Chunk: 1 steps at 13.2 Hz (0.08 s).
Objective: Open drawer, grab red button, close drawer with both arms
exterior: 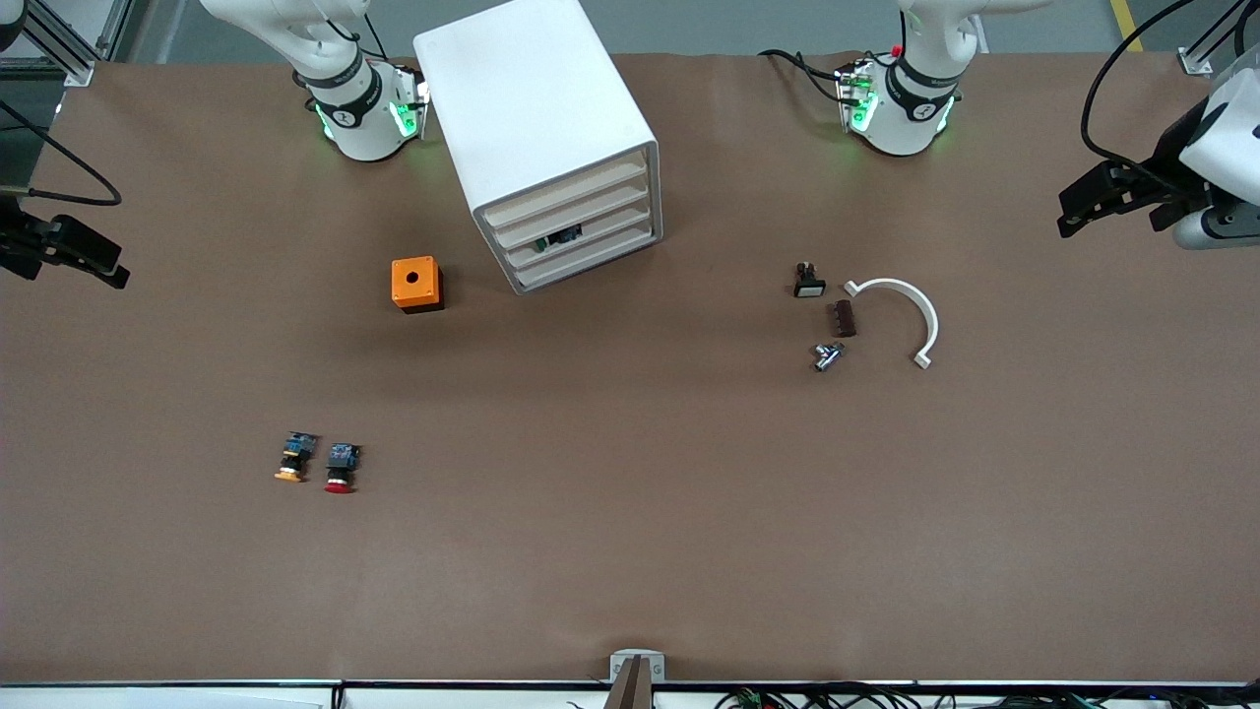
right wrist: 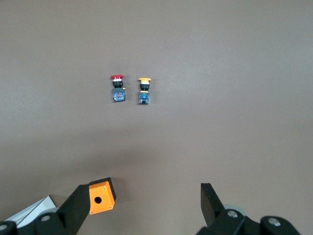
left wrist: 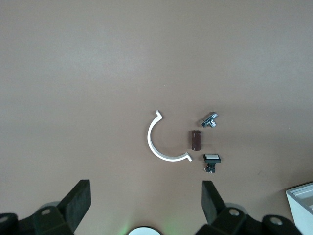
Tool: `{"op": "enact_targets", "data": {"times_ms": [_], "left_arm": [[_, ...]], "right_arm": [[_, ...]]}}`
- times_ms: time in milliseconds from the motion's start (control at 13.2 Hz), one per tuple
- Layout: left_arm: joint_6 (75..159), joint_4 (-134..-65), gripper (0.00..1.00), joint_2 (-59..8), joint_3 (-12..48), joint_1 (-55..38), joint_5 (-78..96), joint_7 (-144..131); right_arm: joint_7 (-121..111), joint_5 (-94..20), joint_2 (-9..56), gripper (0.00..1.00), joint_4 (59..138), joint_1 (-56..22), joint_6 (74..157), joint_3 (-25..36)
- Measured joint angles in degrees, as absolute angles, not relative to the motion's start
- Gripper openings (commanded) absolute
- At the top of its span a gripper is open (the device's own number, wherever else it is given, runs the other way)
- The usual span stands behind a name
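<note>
The white four-drawer cabinet (exterior: 536, 108) stands between the arm bases, and its second drawer (exterior: 591, 205) is shut. The red-capped button (exterior: 340, 469) lies on the table nearer the front camera, toward the right arm's end, and also shows in the right wrist view (right wrist: 117, 87). My right gripper (exterior: 98, 261) hangs open and empty over the table's edge at the right arm's end (right wrist: 145, 196). My left gripper (exterior: 1078, 207) hangs open and empty over the left arm's end (left wrist: 146, 196).
A yellow-capped button (exterior: 293, 458) lies beside the red one. An orange box with a hole (exterior: 416, 284) sits beside the cabinet. A white arc (exterior: 901, 315), a brown piece (exterior: 842, 318), a metal fitting (exterior: 827, 355) and a white-capped switch (exterior: 808, 282) lie toward the left arm's end.
</note>
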<state>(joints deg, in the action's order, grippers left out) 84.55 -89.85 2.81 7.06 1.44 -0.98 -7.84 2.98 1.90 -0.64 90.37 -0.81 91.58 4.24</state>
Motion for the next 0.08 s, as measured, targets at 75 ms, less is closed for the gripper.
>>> {"op": "enact_targets", "data": {"times_ms": [75], "left_arm": [[84.5, -89.8, 1.00, 2.7, 7.1, 1.4, -1.2, -7.8]], "right_arm": [[3.0, 1.9, -0.6, 1.00, 90.4, -0.8, 91.6, 4.2]]}}
